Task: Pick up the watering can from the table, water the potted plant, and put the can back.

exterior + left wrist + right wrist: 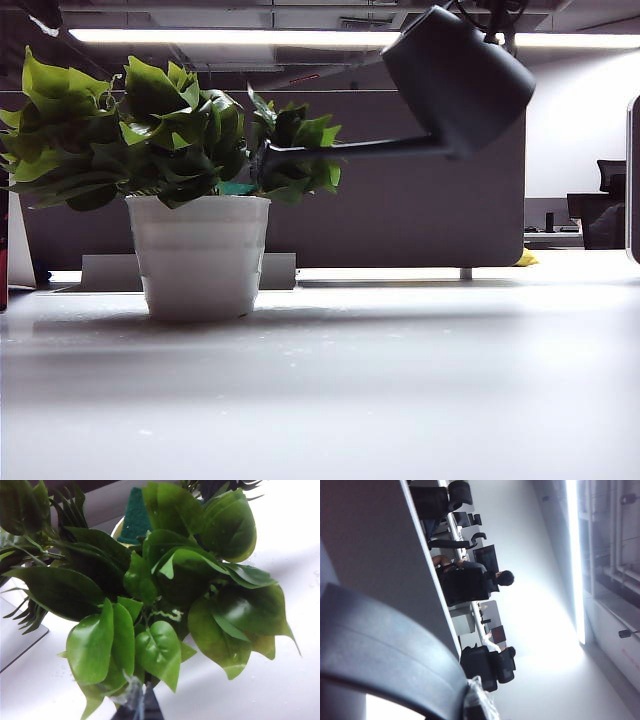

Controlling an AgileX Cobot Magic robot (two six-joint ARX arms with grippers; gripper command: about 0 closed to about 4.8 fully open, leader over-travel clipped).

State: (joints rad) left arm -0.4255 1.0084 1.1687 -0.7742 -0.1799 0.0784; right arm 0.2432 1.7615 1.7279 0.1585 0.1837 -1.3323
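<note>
Right tool: tips just in sight at the top edge of the exterior view, right of centre, where the can hangs; clenched, judged to be gripping the can by its top or handle, since the can is carried in the air. Its tips [475, 700] show only dimly at the lower edge of the right wrist view.
Left tool: tips [137, 707] at the bottom centre of the left wrist view, just under the leaves; clenched.
Can [455, 85]: upper right of the exterior frame, tilted, spout [350, 150] reaching left into the foliage.
Can, build: matte dark tapered body, thin straight spout; rigid.
Can, handling: likely light, heavier if filled; hold at the handle, never the spout.
Plant [160, 130]: left of frame, glossy broad green leaves; soft, yielding.
Pot [200, 255]: white, ribbed, tapering downward; standing on the tabletop [400, 380].
Tabletop: smooth, pale, flat.
</note>
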